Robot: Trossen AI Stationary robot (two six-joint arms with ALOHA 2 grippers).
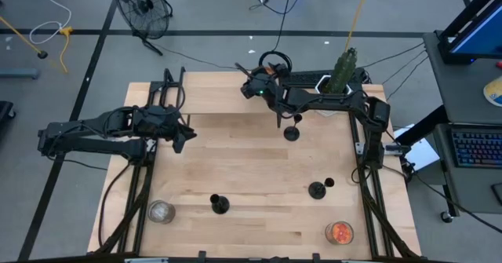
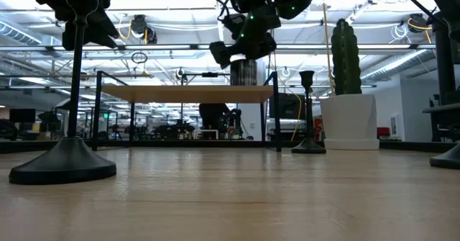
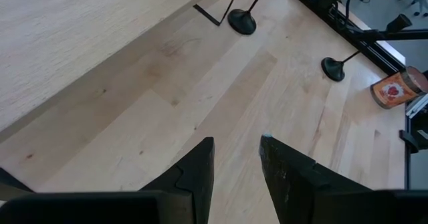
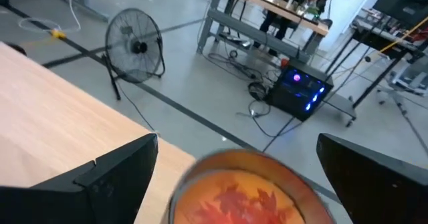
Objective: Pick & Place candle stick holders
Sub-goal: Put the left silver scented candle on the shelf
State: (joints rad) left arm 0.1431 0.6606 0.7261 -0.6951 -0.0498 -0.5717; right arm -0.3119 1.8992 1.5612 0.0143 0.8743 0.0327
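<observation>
High view, with me at the remote controls: the left pincer (image 1: 187, 135) hovers over bare worktop (image 1: 235, 169), its fingers (image 3: 199, 177) parted by a narrow gap and gripping nothing. The right pincer (image 1: 259, 86) hangs at the far edge, and its wrist view shows it spread wide around a leaf-patterned orange jar (image 4: 244, 190), not clamped or lifted clear. All three black candle stick holders stand upright. The first holder (image 1: 292, 133) is just below the right pincer. The second holder (image 1: 317, 189) is farther from it toward the near edge. The third holder (image 1: 219, 205) is ahead of the left pincer, on the near side. I judge them rigid, light and top-heavy, prone to tipping, so I would pinch the thin stem low, close above the round base. A grey glass jar (image 1: 161, 211) sits near the third holder and a second orange jar (image 1: 340, 232) beyond the second holder. Neither appears to block a descent from above.
</observation>
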